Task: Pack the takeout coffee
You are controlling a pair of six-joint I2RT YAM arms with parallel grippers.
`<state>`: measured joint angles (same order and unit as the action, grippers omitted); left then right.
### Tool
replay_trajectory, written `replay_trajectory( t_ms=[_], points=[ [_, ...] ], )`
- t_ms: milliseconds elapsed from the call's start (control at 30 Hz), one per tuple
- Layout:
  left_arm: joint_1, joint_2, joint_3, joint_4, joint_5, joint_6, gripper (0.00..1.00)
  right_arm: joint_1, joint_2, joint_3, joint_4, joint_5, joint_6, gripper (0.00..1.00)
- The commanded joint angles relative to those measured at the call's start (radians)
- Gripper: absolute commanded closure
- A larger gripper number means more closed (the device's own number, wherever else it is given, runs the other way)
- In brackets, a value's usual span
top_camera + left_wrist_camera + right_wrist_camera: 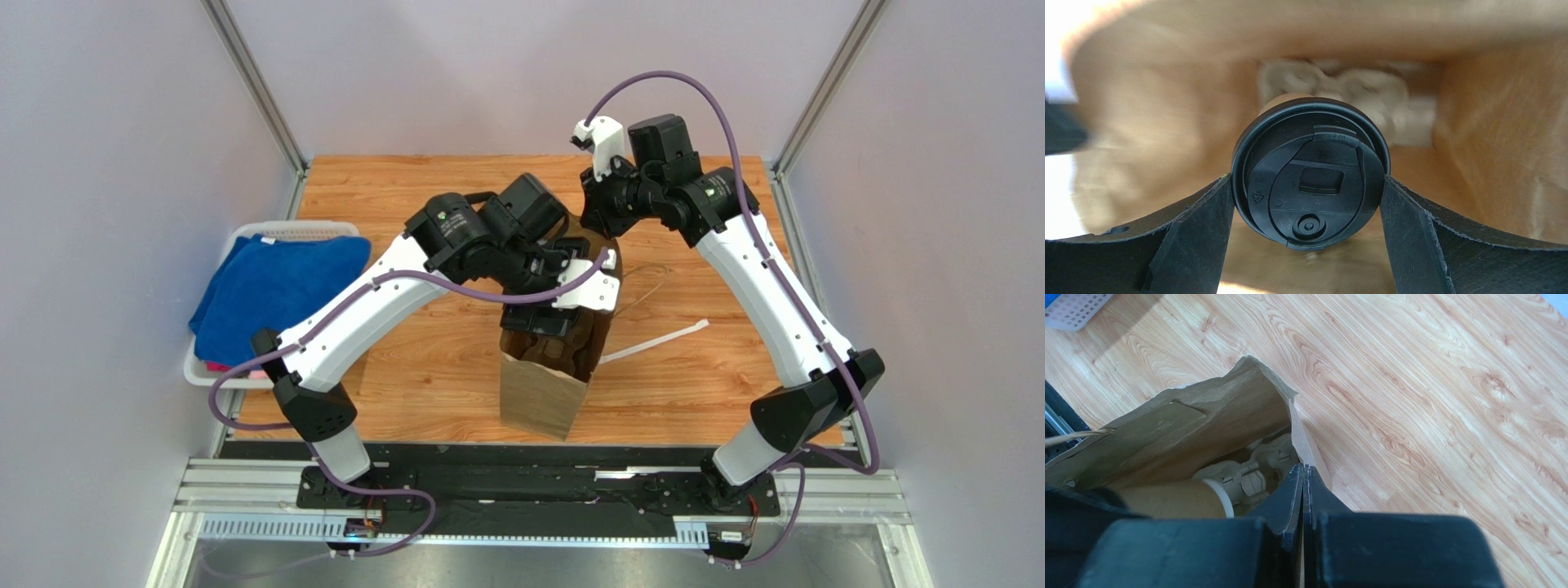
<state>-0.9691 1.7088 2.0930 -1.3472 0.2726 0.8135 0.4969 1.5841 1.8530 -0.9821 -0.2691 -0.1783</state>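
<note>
Left wrist, left gripper (pixel 1306 184) clamped on takeout coffee (pixel 1310 153) inside paper bag (pixel 1487 153) (tray (pixel 1358 92) beyond), right gripper (pixel 1303 471) pinching its rim

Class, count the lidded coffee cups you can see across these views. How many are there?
1. The coffee cup sits inside the paper bag, held between the fingers of the left gripper. Others could be hidden deeper in the bag.

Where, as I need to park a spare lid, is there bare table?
Bare wood lies right of the paper bag, between the white strip and the right arm, and in the far left table corner beyond the basket. Crowded: the bag's mouth, where the left gripper has jaws on the takeout coffee and the right gripper pinches the rim.
</note>
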Motion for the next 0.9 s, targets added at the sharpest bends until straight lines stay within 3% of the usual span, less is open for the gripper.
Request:
replay_trajectory(
  t_ms=[0, 233, 433, 533, 567, 667, 767, 867],
  points=[
    [0.009, -0.052, -0.083, -0.007, -0.007, 0.013, 0.82, -0.014, -0.059, -0.021, -0.001, 0.05, 0.063, 1.0],
    [0.095, -0.055, -0.113, -0.02, -0.026, 0.029, 0.83, -0.069, -0.196, -0.178, -0.024, -0.007, 0.163, 1.0],
    [0.129, -0.06, -0.102, -0.027, -0.044, 0.065, 0.83, -0.072, -0.335, -0.291, -0.114, -0.257, 0.16, 1.0],
    [0.129, -0.066, -0.109, -0.038, -0.02, 0.065, 0.83, -0.072, -0.363, -0.287, -0.173, -0.314, 0.123, 0.8],
    [0.129, -0.069, -0.116, -0.036, -0.007, 0.065, 0.83, -0.07, -0.366, -0.278, -0.176, -0.291, 0.109, 0.63],
    [0.129, -0.092, -0.159, -0.029, 0.014, 0.07, 0.83, -0.073, -0.351, -0.235, -0.139, -0.233, 0.07, 0.41],
    [0.129, -0.12, -0.205, -0.012, 0.023, 0.079, 0.83, -0.075, -0.305, -0.172, -0.081, -0.17, 0.031, 0.31],
    [0.129, -0.14, -0.234, 0.0, 0.024, 0.078, 0.83, -0.075, -0.253, -0.123, -0.031, -0.157, -0.033, 0.29]
  ],
)
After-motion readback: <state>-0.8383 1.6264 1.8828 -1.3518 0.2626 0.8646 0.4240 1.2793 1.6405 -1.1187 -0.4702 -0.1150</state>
